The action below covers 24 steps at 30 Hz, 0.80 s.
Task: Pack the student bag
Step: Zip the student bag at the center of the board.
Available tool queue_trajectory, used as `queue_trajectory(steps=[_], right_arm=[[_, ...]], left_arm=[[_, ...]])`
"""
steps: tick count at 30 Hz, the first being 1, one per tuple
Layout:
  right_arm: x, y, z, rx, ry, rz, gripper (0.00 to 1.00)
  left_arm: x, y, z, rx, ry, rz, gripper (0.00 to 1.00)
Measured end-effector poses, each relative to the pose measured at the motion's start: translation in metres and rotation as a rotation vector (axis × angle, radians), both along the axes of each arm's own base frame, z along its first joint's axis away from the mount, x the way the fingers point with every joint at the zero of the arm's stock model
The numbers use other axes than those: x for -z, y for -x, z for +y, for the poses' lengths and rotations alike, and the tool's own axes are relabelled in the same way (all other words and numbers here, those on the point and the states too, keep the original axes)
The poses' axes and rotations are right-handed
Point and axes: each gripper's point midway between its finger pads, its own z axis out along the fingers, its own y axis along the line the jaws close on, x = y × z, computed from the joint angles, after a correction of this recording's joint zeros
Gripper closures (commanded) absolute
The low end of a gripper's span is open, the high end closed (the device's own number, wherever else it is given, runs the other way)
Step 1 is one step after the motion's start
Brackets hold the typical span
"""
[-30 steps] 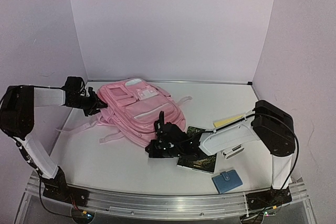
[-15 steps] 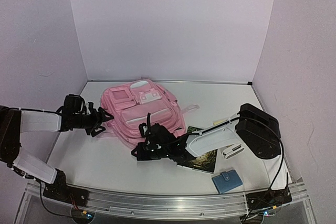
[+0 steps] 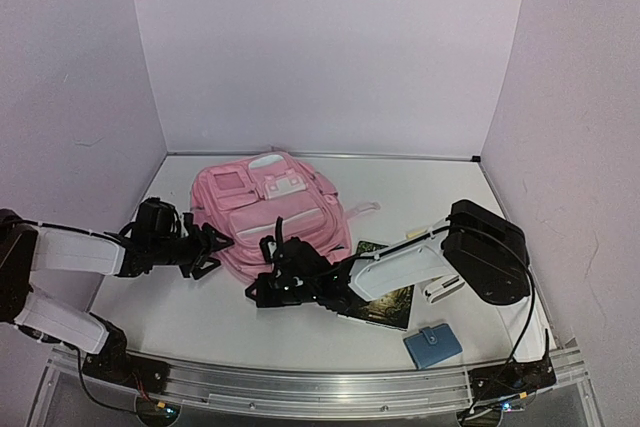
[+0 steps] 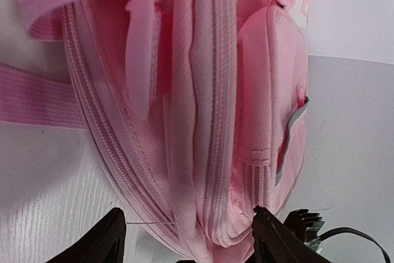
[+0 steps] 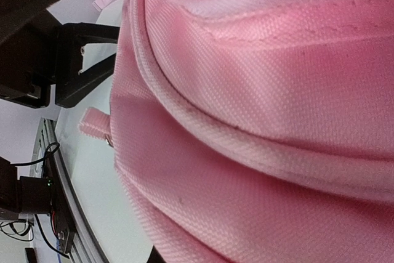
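Bag (image 3: 270, 212) lies flat on its back at the back left of the table (image 3: 180, 317), front pockets up and top towards the far wall. It's the big pink thing between the two arms.

Starting at the left, the left arm (image 3: 75, 252) reaches in low along the table. The left gripper (image 3: 215, 252) is right at the bag's near-left edge. Its wrist camera shows the jaws spread wide, with the bag's (image 4: 215, 121) zipped side seam sitting in the gap between the black fingertips (image 4: 111, 238). I can't make out whether either tip actually touches the fabric.

Further along, the right gripper (image 3: 277, 252) is pushed up against the bag's near edge, close to the left one. Its own camera is filled almost edge to edge with pink weave and piping (image 5: 258, 121), and the left gripper (image 5: 55, 60) shows dark at the side. I cannot tell whether the right jaws are apart or closed, or whether they have any cloth.

A pink strap (image 3: 365, 209) trails off the bag's right side onto the table. Just beside the bag's near-right corner lies a dark book (image 3: 385, 305), partly under the right arm (image 3: 410, 267), which crosses above it. Something white (image 3: 440, 290) pokes out from under that arm, too hidden to name. A blue wallet (image 3: 432, 345) lies near the book, close to the rail (image 3: 300, 382).
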Motion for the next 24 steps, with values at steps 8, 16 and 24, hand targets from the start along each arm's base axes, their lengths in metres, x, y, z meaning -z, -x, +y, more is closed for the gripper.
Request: queue_trajectory(steps=[8,16,24], right_arm=[[0.002,-0.004,-0.006,0.052,0.024,-0.029,1.0],[-0.016,-0.015,-0.057,0.146,0.143,-0.05,1.0],[-0.025,-0.044,-0.104,0.097,0.17,-0.007,1.0]], left_arm=[[0.017,0.005,-0.026,0.056,-0.002,0.039,0.99],[0.013,0.006,-0.02,0.055,-0.014,0.031,1.0],[-0.016,0.006,0.001,0.085,0.019,-0.011,1.0]])
